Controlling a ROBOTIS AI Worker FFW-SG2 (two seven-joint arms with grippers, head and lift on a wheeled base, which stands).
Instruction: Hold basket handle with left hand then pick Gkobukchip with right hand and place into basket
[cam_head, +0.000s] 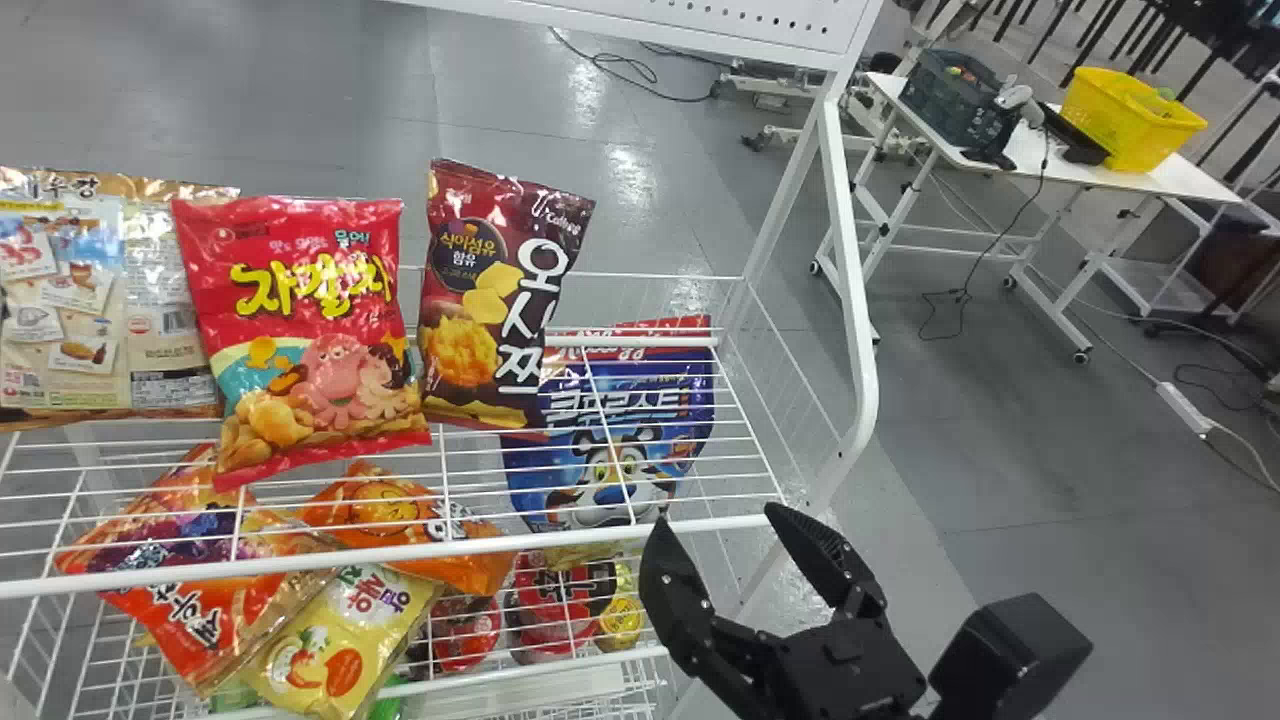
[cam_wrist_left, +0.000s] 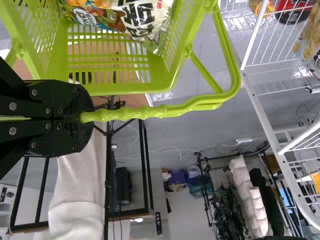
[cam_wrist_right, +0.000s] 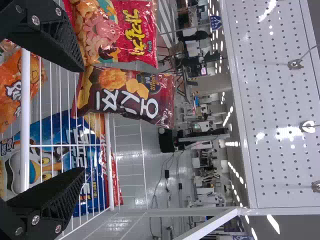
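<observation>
The right end effector (cam_head: 716, 514) stands open, while the left end effector (cam_wrist_left: 90, 117) is clamped closed.

I am black all over. My right claw (cam_head: 716, 514) has two flat fingers (cam_wrist_right: 55, 200), broad like blades and tapering at the ends, their inner faces cut into close dark ridges. Silver-grey round screws (cam_wrist_right: 35, 219) stud my plates near the finger roots, bright against the black. In the head view, short angular links (cam_head: 735, 645) join those fingers to a chunky, many-edged housing (cam_head: 850, 660), and beside it I carry a plain, boxy block (cam_head: 1020, 650) with smooth faces and softened corners. My left claw (cam_wrist_left: 90, 118) is black too, with rounded outer ends, finely grooved, and smooth dark plates (cam_wrist_left: 22, 95) dotted with the same round metal heads.
</observation>
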